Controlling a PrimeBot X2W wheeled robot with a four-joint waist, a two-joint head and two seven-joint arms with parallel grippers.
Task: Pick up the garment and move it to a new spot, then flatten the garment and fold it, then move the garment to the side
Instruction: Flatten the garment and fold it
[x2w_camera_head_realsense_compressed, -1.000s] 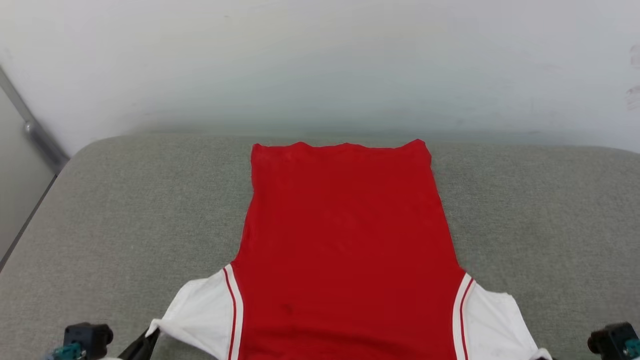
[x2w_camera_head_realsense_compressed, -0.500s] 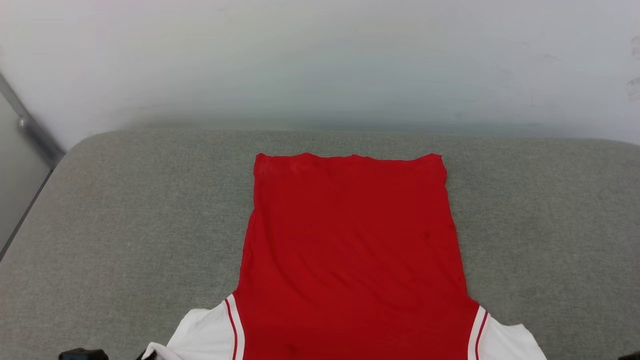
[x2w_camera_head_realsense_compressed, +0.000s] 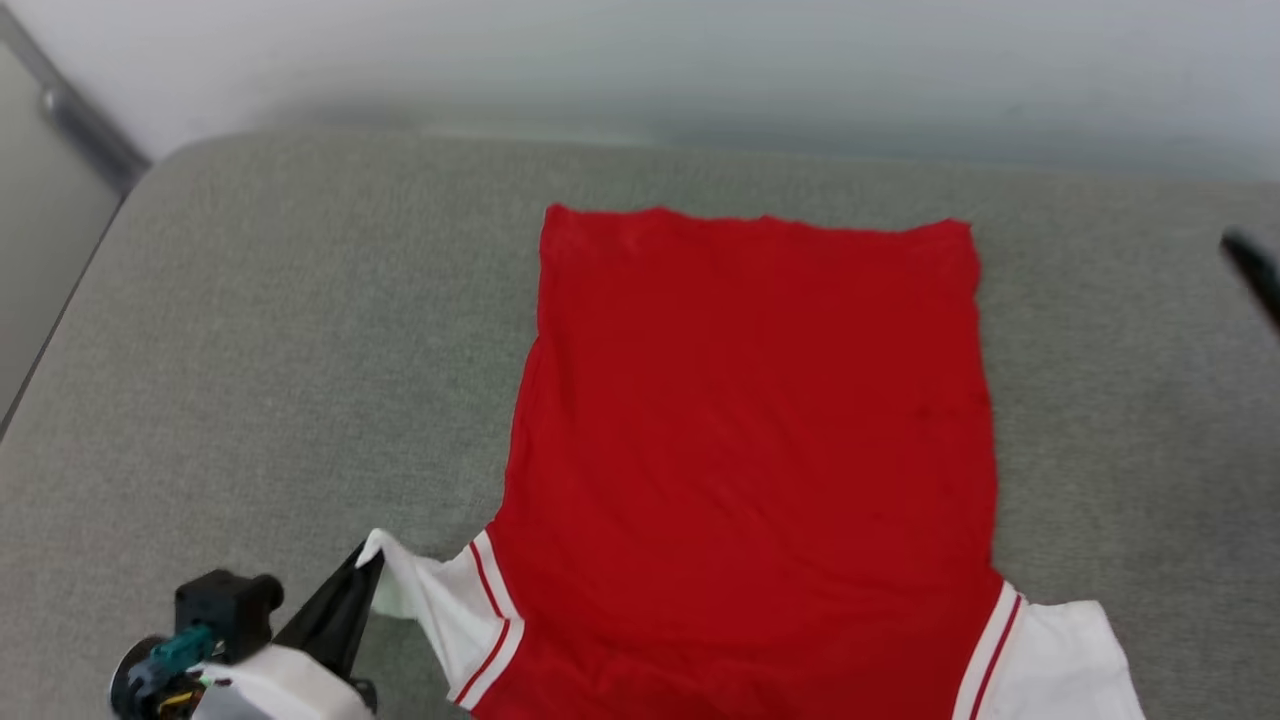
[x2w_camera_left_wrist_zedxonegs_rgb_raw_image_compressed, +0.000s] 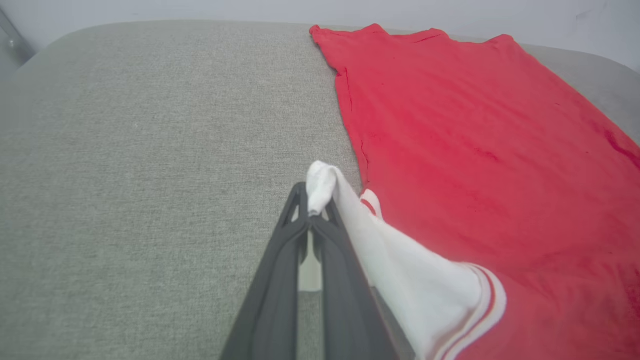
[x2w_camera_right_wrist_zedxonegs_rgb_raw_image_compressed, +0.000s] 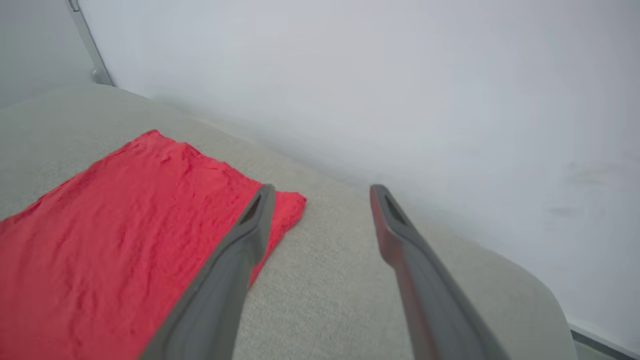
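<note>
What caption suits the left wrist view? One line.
The left gripper pinches the garment by a white sleeve over the grey cushion.

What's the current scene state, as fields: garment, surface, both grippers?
garment: red shirt, plain side up, spread flat
surface: grey fabric cushion against a pale wall
left gripper: fingers shut on the tip of the white sleeve, which is pulled up
right gripper: open, holding nothing, near garment's far corner

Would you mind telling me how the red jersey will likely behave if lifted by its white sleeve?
Probably floppy: the white sleeve sags limply from the left gripper. Likely light, since a fingertip pinch raises it. The jersey may drag and wrinkle on the textured grey cushion.
</note>
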